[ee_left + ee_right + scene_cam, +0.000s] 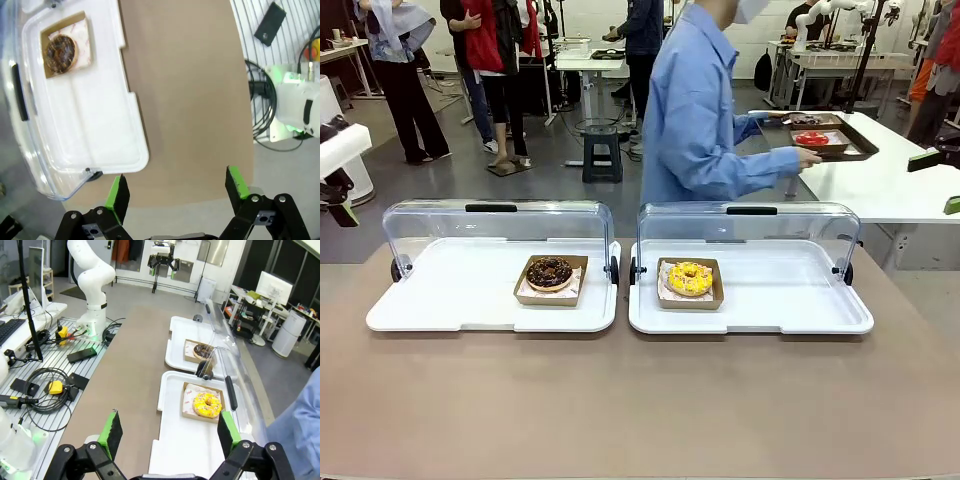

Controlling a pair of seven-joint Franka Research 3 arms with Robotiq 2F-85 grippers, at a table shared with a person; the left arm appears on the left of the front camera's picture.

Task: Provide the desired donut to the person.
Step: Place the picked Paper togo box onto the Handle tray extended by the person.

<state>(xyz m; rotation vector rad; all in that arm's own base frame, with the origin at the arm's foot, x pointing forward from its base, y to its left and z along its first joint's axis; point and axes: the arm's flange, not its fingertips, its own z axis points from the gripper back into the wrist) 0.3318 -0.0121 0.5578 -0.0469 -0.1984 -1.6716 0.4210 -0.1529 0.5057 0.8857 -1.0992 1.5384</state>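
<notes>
Lying well beyond the open right pincer [167,435], yellow donut [207,404]

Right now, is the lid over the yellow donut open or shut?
Open: the clear lid stands tipped back behind the yellow donut, tray uncovered.

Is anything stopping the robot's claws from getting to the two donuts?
Nothing visible blocks them. Both clear lids are swung up at the back, so the chocolate donut and the yellow donut sit uncovered in their trays. The left gripper and right gripper are open, with the two trays between.
</notes>
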